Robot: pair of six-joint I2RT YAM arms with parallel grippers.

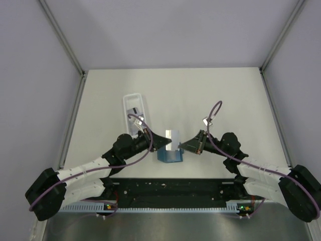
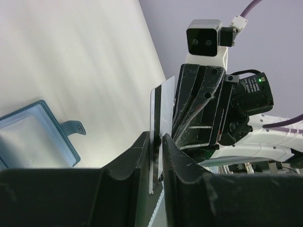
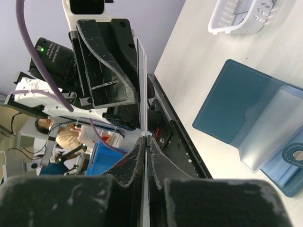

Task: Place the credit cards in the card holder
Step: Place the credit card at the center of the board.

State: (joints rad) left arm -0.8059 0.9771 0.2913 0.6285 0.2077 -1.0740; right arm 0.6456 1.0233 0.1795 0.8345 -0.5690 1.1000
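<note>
One pale credit card [image 1: 173, 135] is held roughly flat between my two grippers, just above the open teal card holder [image 1: 169, 156]. My right gripper [image 3: 146, 139] is shut on one edge of this card [image 3: 142, 80]. My left gripper [image 2: 157, 139] is around the opposite edge. Its jaws are slightly apart, with a thin gap beside the card [image 2: 161, 111]. The card holder [image 3: 241, 111] lies unfolded on the table, with its snap tab [image 2: 73, 127] sticking out. More credit cards [image 1: 134, 114] lie in the white tray.
The long white plastic tray [image 1: 133, 106] lies behind the left arm, also seen as a slotted tray [image 3: 239, 19] in the right wrist view. Grey walls close in the table on three sides. The arms' base rail [image 1: 165, 191] runs along the near edge.
</note>
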